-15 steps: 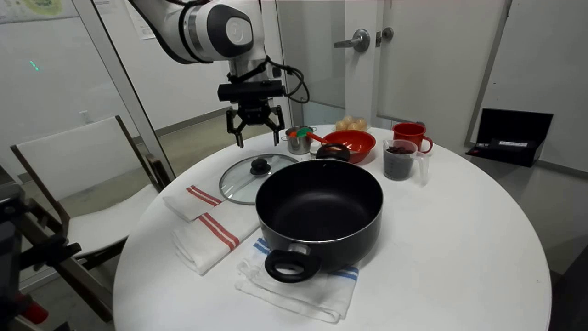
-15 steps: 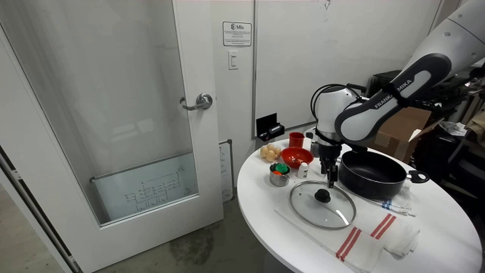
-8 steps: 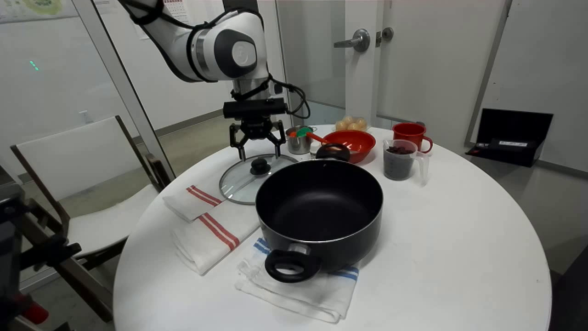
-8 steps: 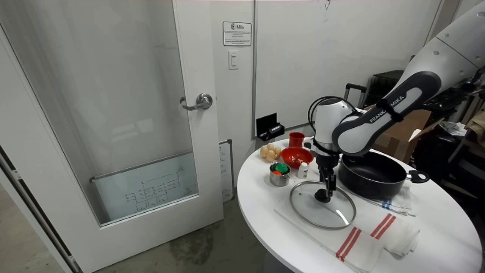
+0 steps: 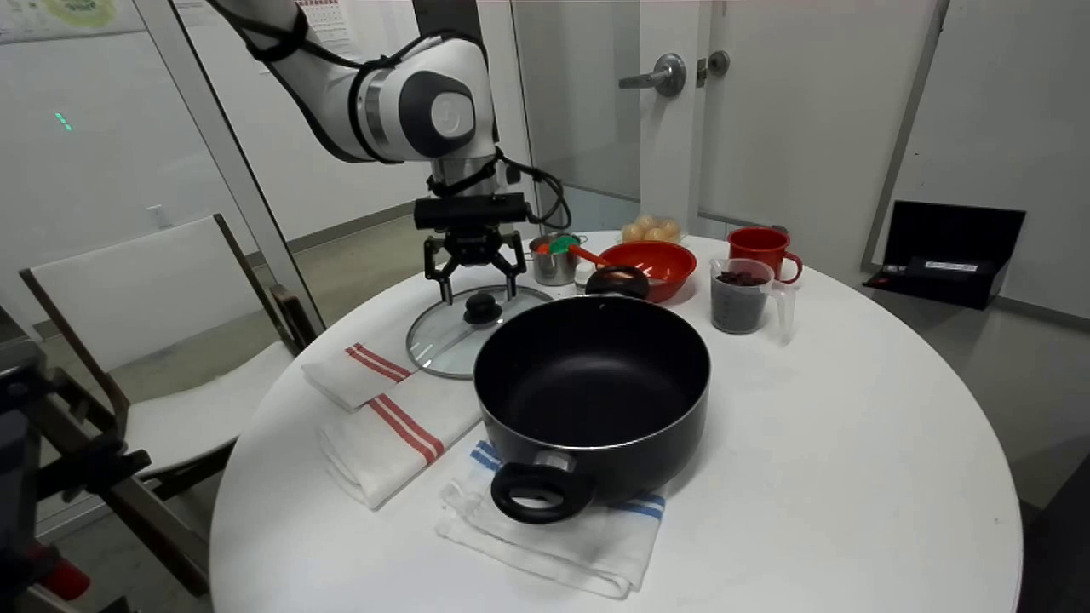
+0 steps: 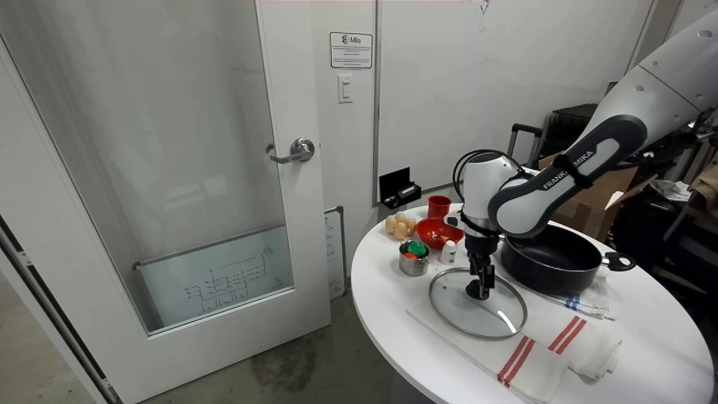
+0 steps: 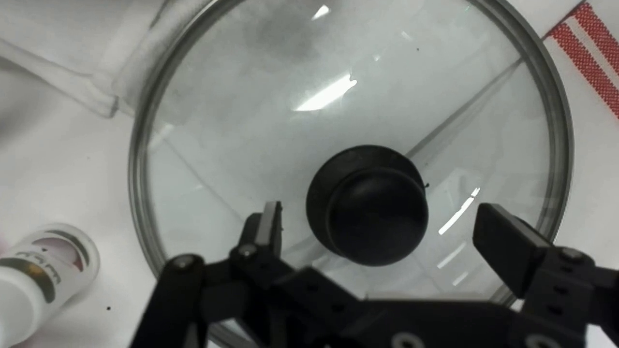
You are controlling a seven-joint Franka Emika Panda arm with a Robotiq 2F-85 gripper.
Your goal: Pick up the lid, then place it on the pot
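Gripper (image 5: 479,297) hangs over the lid (image 6: 477,314), fingers (image 7: 508,251) spread wide, holding nothing; lid's knob (image 7: 377,217) sits between them. Pot (image 5: 593,375) stands just beside the lid.

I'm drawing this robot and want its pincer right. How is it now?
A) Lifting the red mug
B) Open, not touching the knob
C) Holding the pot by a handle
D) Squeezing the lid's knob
B: in the wrist view the pincer stands open, with a gap on each side of the black knob of the lid.
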